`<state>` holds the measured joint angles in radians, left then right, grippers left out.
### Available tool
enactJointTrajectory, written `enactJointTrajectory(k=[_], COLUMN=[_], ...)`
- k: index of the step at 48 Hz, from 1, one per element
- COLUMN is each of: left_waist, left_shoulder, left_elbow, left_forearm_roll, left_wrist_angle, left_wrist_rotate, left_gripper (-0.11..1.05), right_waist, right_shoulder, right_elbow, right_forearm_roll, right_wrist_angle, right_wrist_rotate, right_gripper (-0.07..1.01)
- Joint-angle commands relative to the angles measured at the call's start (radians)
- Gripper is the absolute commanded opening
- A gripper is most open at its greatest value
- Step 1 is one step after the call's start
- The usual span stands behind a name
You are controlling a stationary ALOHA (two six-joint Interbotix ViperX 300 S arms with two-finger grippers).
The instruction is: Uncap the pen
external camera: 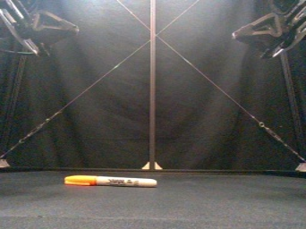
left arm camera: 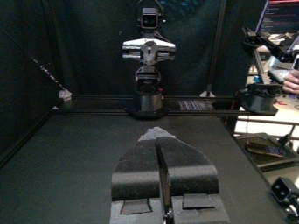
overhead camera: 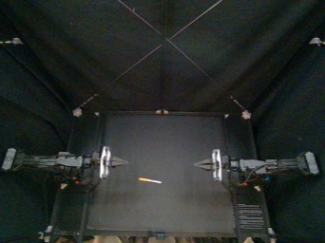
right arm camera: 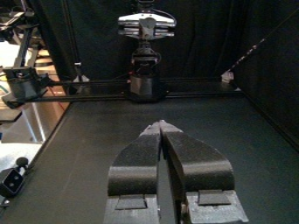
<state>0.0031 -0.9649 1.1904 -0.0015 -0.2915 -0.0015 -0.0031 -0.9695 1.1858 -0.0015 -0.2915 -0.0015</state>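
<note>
1. Clenching tip to tip on nothing at the left gripper [left arm camera: 156, 133], hovering above the left side of the table [overhead camera: 165, 214].
2. Clenching the same way, empty, at the right gripper [right arm camera: 160, 128], hovering above the right side and facing the left gripper across the middle.
3. Leaving bare tabletop between the two sets of jaws, and more of it running on to the front and back edges.
4. Lying flat on the table as the pen [external camera: 110, 182], in the gap between the grippers, slightly nearer the front edge than they are, well apart from both.
5. Running its long axis nearly left to right, pointing the orange cap [external camera: 80, 180] toward the left arm and a touch back, and the white barrel [external camera: 129, 182] toward the right arm.
</note>
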Motion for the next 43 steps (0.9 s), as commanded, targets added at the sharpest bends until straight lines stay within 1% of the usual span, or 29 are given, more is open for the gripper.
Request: enactJointTrajectory(k=[1,3,8,10,11,13,17,21,24,25,31,34,35,37,41,43], left_waist=[0.011,0.012,0.011,0.011,0.009,0.005,-0.005,-0.011,-0.012,-0.015,-0.017,-0.018,-0.018,-0.018,-0.017,-0.017], left_shoulder=[0.006,0.008,0.012,0.017,0.021,0.034,0.071,0.120,0.156,0.176,0.249,0.281,0.296,0.311,0.327,0.328], left_elbow=[-0.026,-0.028,-0.029,-0.029,-0.029,-0.029,-0.034,-0.043,-0.052,-0.057,-0.081,-0.092,-0.097,-0.100,-0.097,-0.095], left_forearm_roll=[0.002,0.002,0.002,0.000,0.000,0.000,-0.002,-0.003,-0.006,-0.009,-0.037,-0.055,-0.066,-0.072,-0.081,-0.081], left_wrist_angle=[-0.006,-0.008,-0.008,-0.008,-0.006,-0.006,-0.002,0.008,0.017,0.023,0.067,0.097,0.110,0.120,0.126,0.129], left_wrist_rotate=[0.0061,0.0061,0.0061,0.0031,0.0031,0.0000,0.0000,-0.0015,-0.0015,-0.0031,-0.0031,0.0000,0.0015,0.0031,0.0031,0.0000], left_gripper=[-0.09,-0.07,-0.02,-0.01,-0.01,-0.01,-0.01,0.00,0.00,0.00,0.01,0.01,0.01,0.01,0.01,0.01], right_waist=[0.000,0.002,0.011,0.014,0.017,0.023,0.035,0.049,0.057,0.058,0.080,0.087,0.089,0.089,0.092,0.095], right_shoulder=[0.037,0.057,0.137,0.172,0.192,0.230,0.310,0.405,0.468,0.491,0.632,0.696,0.718,0.758,0.836,0.874], right_elbow=[-0.035,-0.046,-0.086,-0.101,-0.110,-0.127,-0.163,-0.196,-0.216,-0.224,-0.272,-0.299,-0.308,-0.328,-0.370,-0.393], right_forearm_roll=[0.000,0.006,0.008,0.009,0.012,0.020,0.052,0.103,0.127,0.137,0.179,0.192,0.195,0.196,0.202,0.201], right_wrist_angle=[-0.008,-0.006,-0.006,-0.006,-0.006,-0.006,-0.006,-0.006,-0.006,-0.006,-0.006,-0.006,-0.006,-0.006,-0.005,0.000], right_wrist_rotate=[0.006,0.011,0.018,0.020,0.020,0.020,0.020,0.018,0.018,0.018,0.018,0.018,0.018,0.017,0.018,0.018], right_gripper=[0.01,-0.02,-0.01,-0.01,-0.01,-0.01,-0.01,-0.01,-0.01,0.00,0.00,0.01,0.01,0.03,0.09,0.14])
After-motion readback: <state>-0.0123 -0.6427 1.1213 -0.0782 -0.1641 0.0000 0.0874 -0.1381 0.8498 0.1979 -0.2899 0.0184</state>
